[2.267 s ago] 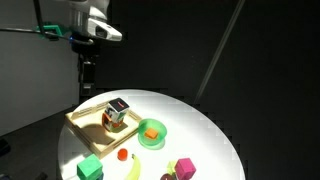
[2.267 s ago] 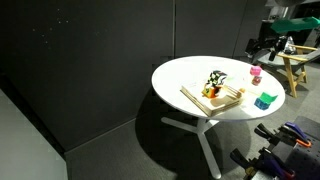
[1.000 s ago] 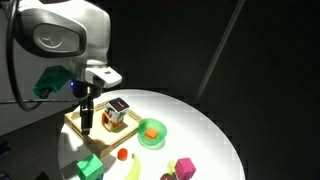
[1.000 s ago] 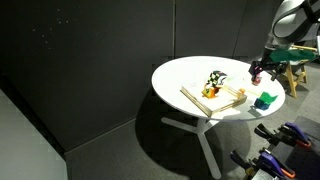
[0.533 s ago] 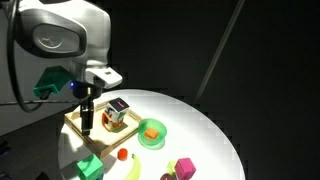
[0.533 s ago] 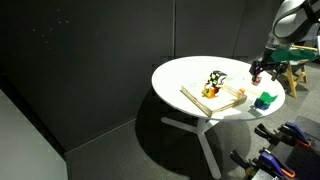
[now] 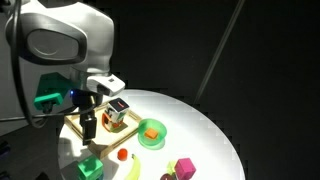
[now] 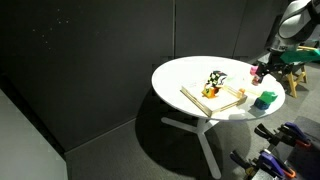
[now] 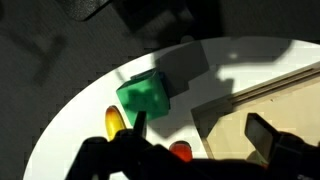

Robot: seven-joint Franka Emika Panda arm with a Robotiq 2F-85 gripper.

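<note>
My gripper (image 7: 88,127) hangs open over the table's near side, by the edge of a wooden tray (image 7: 78,122); nothing is between its fingers. In the wrist view my gripper (image 9: 200,135) frames white tabletop and a small red-orange ball (image 9: 180,151). A green cube (image 9: 142,95) lies beyond the dark left finger (image 9: 139,127), and a yellow banana (image 9: 112,121) lies beside it. The tray's corner (image 9: 262,96) sits under the right finger. In both exterior views the green cube (image 7: 90,168) (image 8: 265,100) lies close to the gripper (image 8: 261,70).
The tray holds a patterned toy block (image 7: 118,110) (image 8: 214,81). A green bowl (image 7: 152,134) with something orange inside stands mid-table. A pink cube (image 7: 184,167) and the banana (image 7: 133,170) lie near the round white table's edge (image 8: 170,88). Dark walls surround the table; a wooden stool (image 8: 294,72) stands beyond.
The arm came down from high above the table to the tray's edge. Over the last second it sank a little further. The gripper stayed open.
</note>
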